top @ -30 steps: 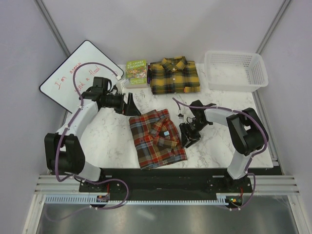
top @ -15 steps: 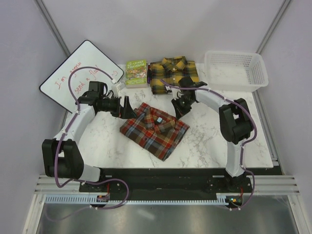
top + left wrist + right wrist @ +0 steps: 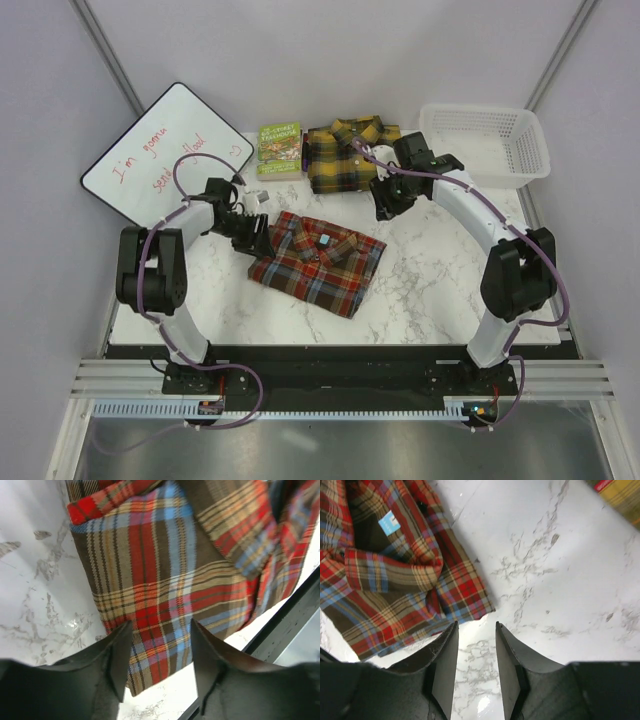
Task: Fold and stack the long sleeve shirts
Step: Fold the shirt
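White panel walls close in the cell on three sides. Work surface: a white marble-pattern table (image 3: 440, 285), with a black base plate (image 3: 330, 360) along its near edge carrying both arms.

Far-left corner: a whiteboard (image 3: 165, 150) with red handwriting, overhanging the table edge. Far-right corner: a white plastic basket (image 3: 478, 178). A small green book (image 3: 280, 148) lies at the far edge, just beside the yellow and black shirt (image 3: 350, 160), which is folded and sits between book and basket.

The red-brown plaid shirt (image 3: 315, 265) lies folded near the table's centre, skewed to the table edges, collar up with a blue label (image 3: 326, 240) showing. The two shirts lie apart, not stacked.

The left gripper (image 3: 260, 237) is at the red-brown shirt's left edge, jaws parted, plaid hem visible in the gap; contact with the cloth cannot be confirmed. The right gripper (image 3: 476, 625) is above bare marble between the two shirts, jaws parted, nothing held.
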